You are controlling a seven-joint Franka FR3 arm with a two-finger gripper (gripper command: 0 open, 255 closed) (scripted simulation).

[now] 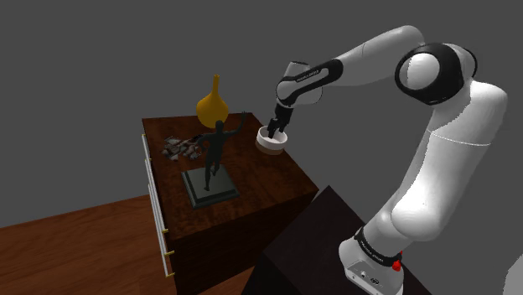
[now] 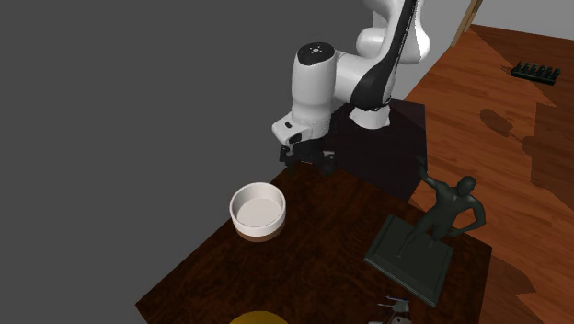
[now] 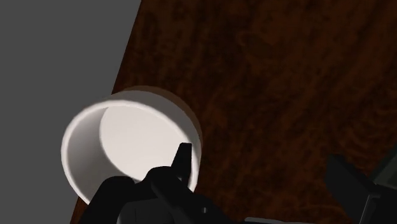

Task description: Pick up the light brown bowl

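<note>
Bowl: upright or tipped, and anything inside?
Upright and empty: the bowl sits rim-up on the dark wooden top, its white inside bare.

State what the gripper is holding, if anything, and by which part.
Nothing: the gripper hangs open above the bowl, not touching it.

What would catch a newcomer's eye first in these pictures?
First the white arm, which reaches over a dark wooden cabinet with its black jaws apart over the bowl, white inside and light brown outside, near the cabinet's edge. Next, the dark figurine standing on a square base on the same top, and the yellow gourd-shaped vase behind it in the shoulder view.
</note>
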